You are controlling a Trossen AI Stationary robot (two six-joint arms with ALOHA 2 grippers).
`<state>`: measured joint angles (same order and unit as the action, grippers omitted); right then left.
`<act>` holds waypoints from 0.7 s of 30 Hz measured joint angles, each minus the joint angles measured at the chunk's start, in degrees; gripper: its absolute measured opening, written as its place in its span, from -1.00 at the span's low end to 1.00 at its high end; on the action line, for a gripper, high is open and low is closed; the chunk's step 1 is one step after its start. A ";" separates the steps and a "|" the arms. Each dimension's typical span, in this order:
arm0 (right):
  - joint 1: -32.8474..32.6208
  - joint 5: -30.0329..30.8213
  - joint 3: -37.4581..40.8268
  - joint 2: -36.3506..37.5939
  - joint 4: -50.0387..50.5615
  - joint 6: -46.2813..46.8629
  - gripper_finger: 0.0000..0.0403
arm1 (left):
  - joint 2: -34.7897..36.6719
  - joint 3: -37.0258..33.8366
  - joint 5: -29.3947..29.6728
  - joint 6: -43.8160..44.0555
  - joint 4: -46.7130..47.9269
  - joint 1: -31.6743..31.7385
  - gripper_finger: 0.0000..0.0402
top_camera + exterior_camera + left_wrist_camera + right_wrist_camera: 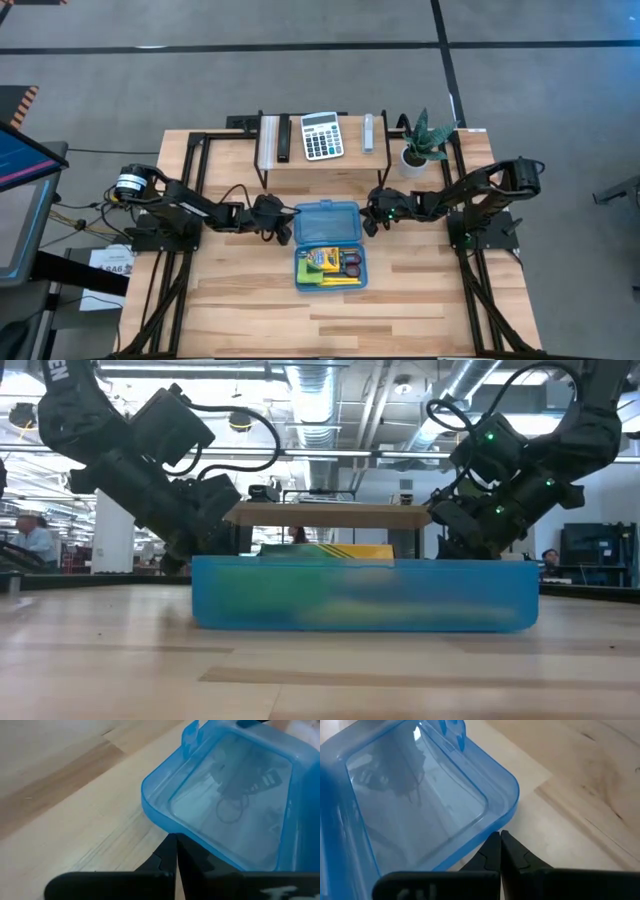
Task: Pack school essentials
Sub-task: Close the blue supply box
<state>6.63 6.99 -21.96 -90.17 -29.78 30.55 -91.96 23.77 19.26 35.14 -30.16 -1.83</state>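
Case: a translucent blue plastic case is lying open at the middle of the wooden tabletop, its lid half folded back toward the far side.
Contents: a yellow-green crayon box, yellow pencils and two dark round items are sitting in the near tray; the round items cannot be identified.
Left tool: the left tool is resting low at the lid's left far corner, fingers clenched together with nothing between them, their tips lying just under the lid's rim.
Right tool: the right tool is sitting at the lid's right far corner, fingers pressed together and empty, their tips just beside the rim.
Relation: the packed items are lying nearer the front edge than both tools, between them across the width; the lid is separating them from the tools.
Rear shelf: a white-and-grey calculator is lying on the raised shelf, apart from the case.
Plant: a small potted plant is standing at the shelf's right end.
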 joint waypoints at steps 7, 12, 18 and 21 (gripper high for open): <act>-0.03 0.42 0.00 1.19 -0.29 -0.20 -0.95 | 0.13 0.02 0.66 -1.31 -0.38 0.00 -1.00; -0.04 0.47 0.00 2.75 -0.20 -0.42 -0.95 | 0.15 0.02 1.31 -1.53 -0.34 0.00 -1.00; -0.18 0.65 0.00 4.94 -0.37 -0.61 -0.96 | 0.15 0.02 2.32 -1.72 -0.15 0.00 -1.00; -0.58 0.64 -0.02 5.60 -0.30 -0.67 -0.95 | 0.15 0.02 2.64 -1.73 -0.02 0.00 -1.00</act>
<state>6.06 7.63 -21.98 -84.57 -30.08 29.88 -91.81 23.79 21.90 33.41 -30.17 -1.83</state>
